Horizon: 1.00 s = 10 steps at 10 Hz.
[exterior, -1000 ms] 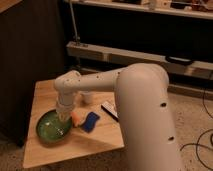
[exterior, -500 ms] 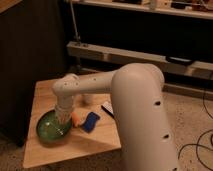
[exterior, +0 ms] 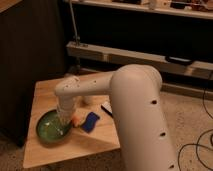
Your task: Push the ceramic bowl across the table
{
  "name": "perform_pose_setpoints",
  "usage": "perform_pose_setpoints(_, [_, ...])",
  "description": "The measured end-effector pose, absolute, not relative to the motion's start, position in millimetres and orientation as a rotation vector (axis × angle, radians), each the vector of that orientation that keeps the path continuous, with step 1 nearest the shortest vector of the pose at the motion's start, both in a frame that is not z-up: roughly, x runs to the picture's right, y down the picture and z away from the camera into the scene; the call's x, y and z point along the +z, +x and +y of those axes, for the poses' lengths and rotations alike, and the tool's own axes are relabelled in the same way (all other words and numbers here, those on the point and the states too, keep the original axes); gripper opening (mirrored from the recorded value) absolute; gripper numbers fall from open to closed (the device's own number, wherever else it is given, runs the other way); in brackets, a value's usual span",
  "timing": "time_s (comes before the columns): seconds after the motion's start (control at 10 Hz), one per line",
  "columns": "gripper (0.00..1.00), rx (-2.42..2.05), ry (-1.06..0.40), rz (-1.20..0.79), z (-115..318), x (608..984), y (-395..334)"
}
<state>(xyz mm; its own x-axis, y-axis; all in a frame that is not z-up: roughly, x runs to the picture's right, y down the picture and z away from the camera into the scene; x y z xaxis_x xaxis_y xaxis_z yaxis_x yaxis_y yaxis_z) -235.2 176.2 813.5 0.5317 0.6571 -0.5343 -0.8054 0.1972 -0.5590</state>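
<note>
A small rectangular counter (exterior: 85, 144) with a light wooden plank top stands on a speckled floor, in front of dark shelving. A large white robot arm (exterior: 137, 107) fills the right and middle of the view. It rises from the lower right and reaches left over the counter, then bends at the wrist to point straight down.

The gripper (exterior: 64, 119) at the end of the arm hangs low over the right-hand part of the ceramic bowl (exterior: 50, 130), inside its rim. The jaws are clenched; whether they touch the glaze cannot be told.

The ceramic bowl is wide, shallow, glossy green, with pale specks inside. It sits on the front left part of the counter, near the left edge.

Just beside the bowl's right rim lies a small orange object (exterior: 76, 120), and next to that a blue sponge (exterior: 91, 121), tilted. A thin black object (exterior: 106, 109) lies further right, partly hidden by the arm. A small pale cup (exterior: 89, 100) stands behind them, under the forearm.

Dark cables (exterior: 200, 147) trail on the floor at the right.
</note>
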Motion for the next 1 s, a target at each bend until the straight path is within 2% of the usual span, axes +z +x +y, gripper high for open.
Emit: perform_pose_setpoints(1.0, [0.0,0.975,-0.875,0.271,177.5,819.7,-223.8])
